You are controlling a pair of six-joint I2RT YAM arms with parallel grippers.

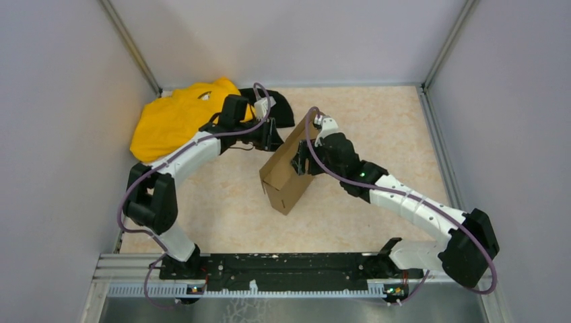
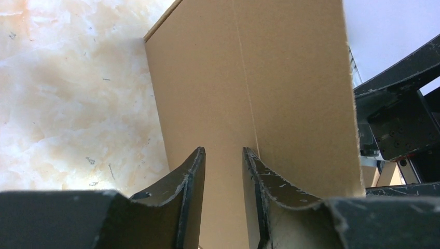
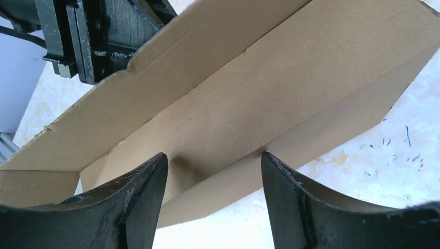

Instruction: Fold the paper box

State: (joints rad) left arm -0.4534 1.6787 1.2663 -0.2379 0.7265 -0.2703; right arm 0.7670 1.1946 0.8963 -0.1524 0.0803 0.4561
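From above, your paper box (image 1: 286,176) leans mid-desk (image 1: 377,128), long walls raised, ends seemingly unfinished. Left wrist: the left gripper (image 2: 224,150) has its jaws narrowly apart at a panel; grip unclear. Right wrist: the right gripper (image 3: 214,155) has its jaws gaping, holding nothing.

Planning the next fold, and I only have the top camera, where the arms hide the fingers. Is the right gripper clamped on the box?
Observer: No. The right gripper is wide open, with the paper box showing between its fingers and nothing pinched.
Operator: And the left?
Observer: The left gripper has its fingers narrowly apart, facing a flat panel with a crease running up it.
Operator: Is the box closed?
Observer: No. The right wrist view looks into its open inside, with the long walls standing.
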